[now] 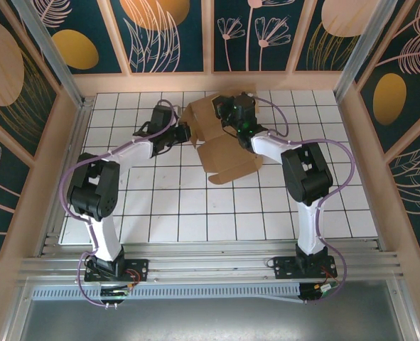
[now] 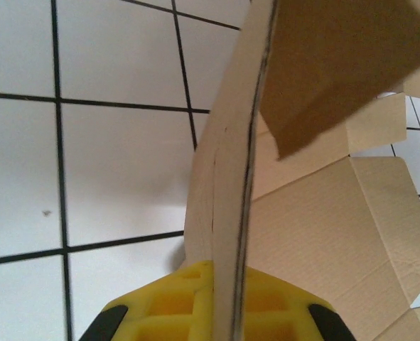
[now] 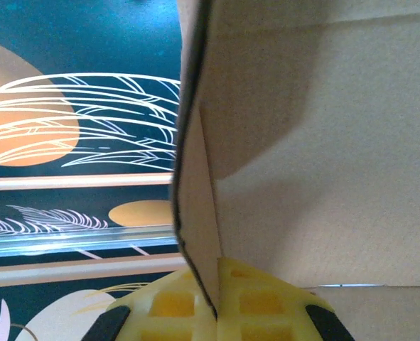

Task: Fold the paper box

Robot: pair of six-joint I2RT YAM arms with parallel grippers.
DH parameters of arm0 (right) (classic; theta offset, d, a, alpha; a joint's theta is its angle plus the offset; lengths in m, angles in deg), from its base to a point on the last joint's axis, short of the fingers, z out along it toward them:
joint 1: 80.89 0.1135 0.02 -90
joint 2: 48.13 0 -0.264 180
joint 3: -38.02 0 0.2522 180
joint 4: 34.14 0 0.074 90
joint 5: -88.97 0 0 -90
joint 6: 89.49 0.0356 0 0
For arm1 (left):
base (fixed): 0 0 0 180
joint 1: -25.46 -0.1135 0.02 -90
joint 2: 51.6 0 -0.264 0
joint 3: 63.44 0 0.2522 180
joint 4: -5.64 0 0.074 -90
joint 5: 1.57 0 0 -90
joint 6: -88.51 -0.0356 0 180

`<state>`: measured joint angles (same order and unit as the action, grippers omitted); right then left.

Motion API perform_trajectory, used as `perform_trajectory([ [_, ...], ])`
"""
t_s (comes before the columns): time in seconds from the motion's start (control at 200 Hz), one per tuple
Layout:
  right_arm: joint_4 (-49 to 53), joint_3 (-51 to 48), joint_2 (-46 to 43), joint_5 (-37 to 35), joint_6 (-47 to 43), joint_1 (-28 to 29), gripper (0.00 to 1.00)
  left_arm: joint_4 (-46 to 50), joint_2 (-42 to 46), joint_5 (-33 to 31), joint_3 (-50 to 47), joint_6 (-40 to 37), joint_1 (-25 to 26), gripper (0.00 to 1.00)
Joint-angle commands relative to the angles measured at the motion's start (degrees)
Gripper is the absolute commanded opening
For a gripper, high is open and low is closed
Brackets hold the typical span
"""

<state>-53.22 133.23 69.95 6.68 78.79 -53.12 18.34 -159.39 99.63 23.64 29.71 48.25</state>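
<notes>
While left gripper (image 2: 213, 302) and right gripper (image 3: 217, 298) each clamp a raised panel edge of the paper box (image 1: 220, 149), far-centre on the table (image 1: 160, 206), I'd say mid-fold, probably side walls; next I swing the left panel inward.

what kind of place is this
Probably a robot lab test cell: a white gridded table, patterned panels and aluminium framing around it, left arm and right arm bolted at its edge, holding the paper box.

Overhead; wrists close on paper box (image 2: 316, 220)
</notes>
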Motion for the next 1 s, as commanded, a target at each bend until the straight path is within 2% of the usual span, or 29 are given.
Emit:
perform_trajectory([
  [0.0,-1.31,-1.95,-1.49,0.06,-0.45,1.67,0.0,-7.49,4.38,-2.91,-0.8,4.97,2.6,0.0],
  [0.22,-5.56,-4.58,-0.7,0.21,1.64,2.2,0.0,-12.88,1.67,-9.28,-2.62,6.07,8.51,0.0],
  [0.42,-7.26,-9.26,-2.94,-0.38,1.9,2.25,0.03,-10.37,-5.69,-17.67,2.83,1.9,8.94,0.0],
  [0.516,-7.74,-11.47,-4.4,-0.91,1.51,2.16,0.03,-11.95,-7.86,-16.14,4.55,-0.83,8.9,0.0],
  [0.706,-7.52,-13.31,-5.66,-1.17,0.95,1.76,0.03,-17.52,-9.1,-5.93,3.52,-5.52,8.94,0.3],
  [0.801,-6.48,-13.49,-6.09,-1.69,0.02,1.5,0.03,-16.21,-8.18,-6.5,3.07,-7.77,8.94,0.44],
  [0.996,-3.13,-13.86,-7.31,-3.53,-2.31,0.38,0.03,-14.45,-2.09,-9.4,-0.5,-12.16,8.81,0.61],
])
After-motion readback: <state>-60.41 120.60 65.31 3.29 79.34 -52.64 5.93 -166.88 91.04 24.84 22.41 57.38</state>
